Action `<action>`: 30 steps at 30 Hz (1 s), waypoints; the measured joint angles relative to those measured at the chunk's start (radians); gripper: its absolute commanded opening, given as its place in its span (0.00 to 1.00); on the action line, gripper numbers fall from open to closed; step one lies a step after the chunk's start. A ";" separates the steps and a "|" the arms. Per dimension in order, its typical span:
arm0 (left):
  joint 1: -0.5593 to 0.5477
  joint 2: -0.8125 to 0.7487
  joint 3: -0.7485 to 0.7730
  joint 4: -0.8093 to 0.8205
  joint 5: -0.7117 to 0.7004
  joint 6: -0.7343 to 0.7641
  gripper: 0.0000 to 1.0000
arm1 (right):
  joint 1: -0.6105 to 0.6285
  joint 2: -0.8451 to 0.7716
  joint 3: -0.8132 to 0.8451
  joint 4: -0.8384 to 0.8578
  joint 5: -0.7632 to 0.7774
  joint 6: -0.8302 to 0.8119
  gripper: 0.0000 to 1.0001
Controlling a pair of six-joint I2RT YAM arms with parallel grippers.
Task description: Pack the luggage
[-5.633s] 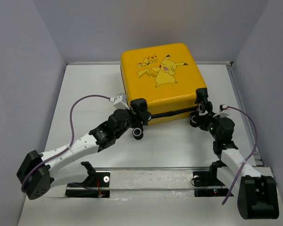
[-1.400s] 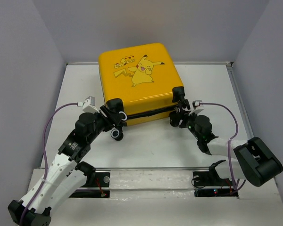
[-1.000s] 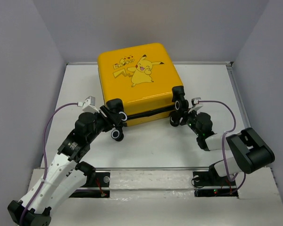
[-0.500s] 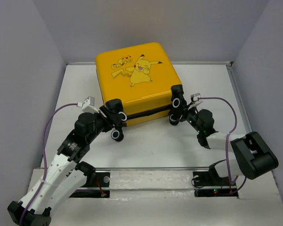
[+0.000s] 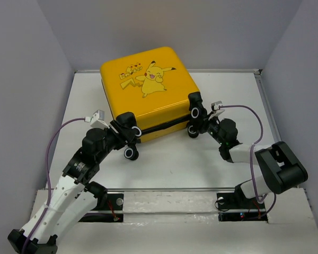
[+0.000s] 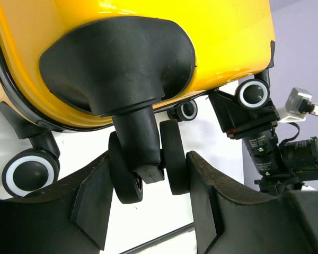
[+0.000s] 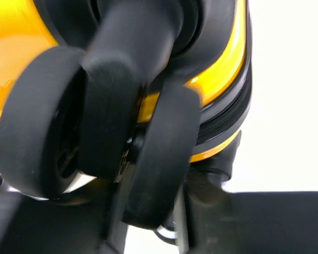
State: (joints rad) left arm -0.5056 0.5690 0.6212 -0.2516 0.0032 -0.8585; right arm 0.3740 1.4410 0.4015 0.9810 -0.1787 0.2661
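The yellow luggage [image 5: 148, 98] lies flat and closed at the back of the table, cartoon print facing up. My left gripper [image 5: 128, 139] is at its near-left corner. In the left wrist view the fingers [image 6: 93, 203] stand on either side of a black twin caster wheel [image 6: 172, 164] and touch it, under the yellow shell [image 6: 148, 32]. My right gripper [image 5: 199, 123] is at the near-right corner. There a black caster [image 7: 159, 159] fills the blurred right wrist view, held between dark fingers [image 7: 238, 222]. The lining is hidden.
Grey walls close in the white table [image 5: 164, 164] on the left, back and right. A metal rail [image 5: 164, 189] with both arm bases runs along the near edge. Purple cables [image 5: 61, 132] loop over each arm. The right wrist camera [image 6: 286, 156] shows beyond the far caster.
The luggage has slid left and turned, its near-right corner swinging back. Both grippers stayed on their casters. The right arm has stretched forward and left; the left arm shifted clearly left.
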 measured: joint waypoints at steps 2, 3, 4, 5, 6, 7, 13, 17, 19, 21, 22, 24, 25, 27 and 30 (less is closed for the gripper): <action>0.000 0.000 0.000 0.000 0.000 -0.001 0.06 | 0.000 0.023 0.000 0.011 -0.017 0.006 0.27; 0.000 0.000 0.000 0.000 0.000 -0.003 0.06 | 0.000 0.037 0.000 0.016 -0.024 0.011 0.25; 0.000 0.000 -0.002 0.001 0.000 -0.003 0.06 | 0.000 0.056 0.002 0.019 -0.031 0.016 0.24; 0.000 -0.001 -0.003 0.001 0.000 -0.004 0.06 | 0.000 0.076 0.003 0.019 -0.039 0.020 0.15; 0.000 -0.003 -0.006 0.002 0.001 -0.006 0.06 | 0.000 0.091 0.003 0.022 -0.047 0.023 0.11; 0.000 -0.004 -0.006 0.002 0.001 -0.006 0.06 | 0.000 0.100 0.003 0.024 -0.052 0.024 0.09; 0.002 -0.004 -0.010 -0.001 0.005 -0.006 0.06 | -0.002 0.123 0.017 0.039 -0.054 0.053 0.07; 0.002 -0.005 -0.011 0.000 0.006 -0.007 0.06 | -0.002 0.123 0.018 0.038 -0.054 0.051 0.07; 0.002 -0.006 -0.013 0.001 0.006 -0.007 0.06 | -0.002 0.123 0.018 0.037 -0.054 0.051 0.07; 0.002 -0.008 -0.017 0.004 0.007 -0.007 0.06 | -0.002 0.123 0.018 0.037 -0.054 0.051 0.07; 0.002 -0.008 -0.020 0.008 0.008 -0.007 0.06 | -0.002 0.122 0.018 0.036 -0.053 0.052 0.07; 0.002 -0.009 -0.026 0.020 0.010 -0.011 0.06 | 0.002 0.115 0.018 0.035 -0.053 0.063 0.07; 0.002 -0.009 -0.029 0.027 0.013 -0.013 0.06 | 0.010 0.111 0.016 0.035 -0.053 0.068 0.07; 0.002 -0.008 -0.041 0.043 0.019 -0.018 0.06 | 0.074 0.105 0.012 0.030 0.026 0.085 0.07; 0.019 0.006 -0.041 0.046 0.005 -0.017 0.06 | 0.244 0.113 0.013 0.031 0.251 0.128 0.07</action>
State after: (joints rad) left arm -0.4866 0.5751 0.5800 -0.2054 0.0082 -0.8757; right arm 0.6182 1.5539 0.4145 1.0115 0.0723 0.3939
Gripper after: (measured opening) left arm 0.611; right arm 0.168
